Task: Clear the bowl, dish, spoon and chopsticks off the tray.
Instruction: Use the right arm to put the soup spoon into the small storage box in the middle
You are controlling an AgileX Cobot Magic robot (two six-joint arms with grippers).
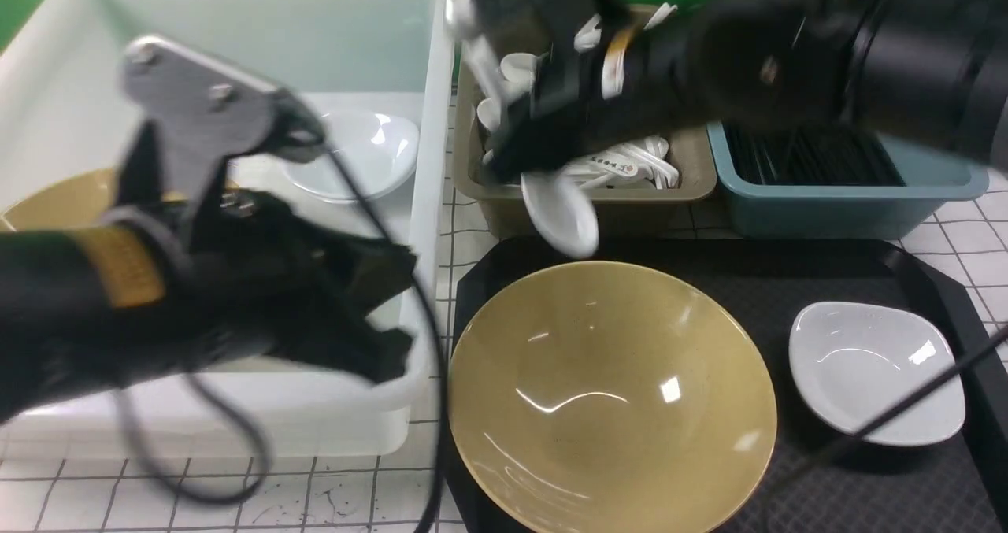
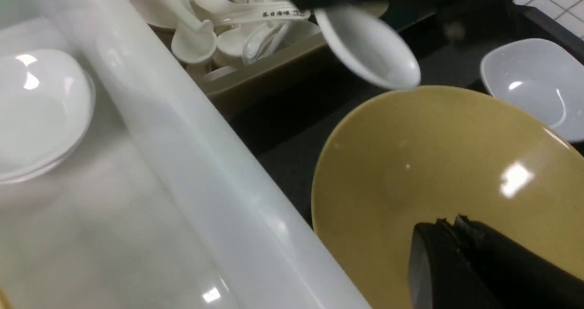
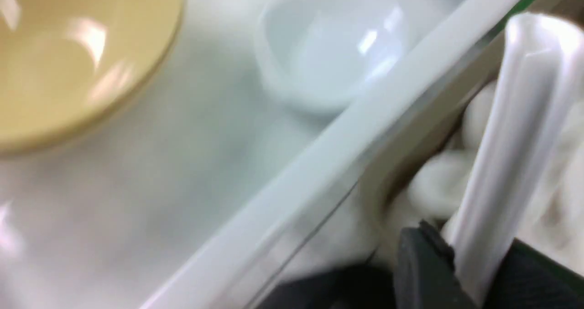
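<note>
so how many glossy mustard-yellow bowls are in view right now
2. One wide mustard-yellow bowl sits on the black diamond-textured tray; a second yellow bowl lies in the translucent white plastic tub, only partly visible. More could be stacked beneath it.

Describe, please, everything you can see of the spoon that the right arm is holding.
The spoon is plain glossy white, ceramic by its look, with a deep oval scoop and a grooved handle. The right gripper is clamped on the handle, so it hangs tilted in the air, scoop lowest. It sits in front of the olive tub of other spoons, just beyond the yellow bowl. Only the gripper visibly touches it.
</note>
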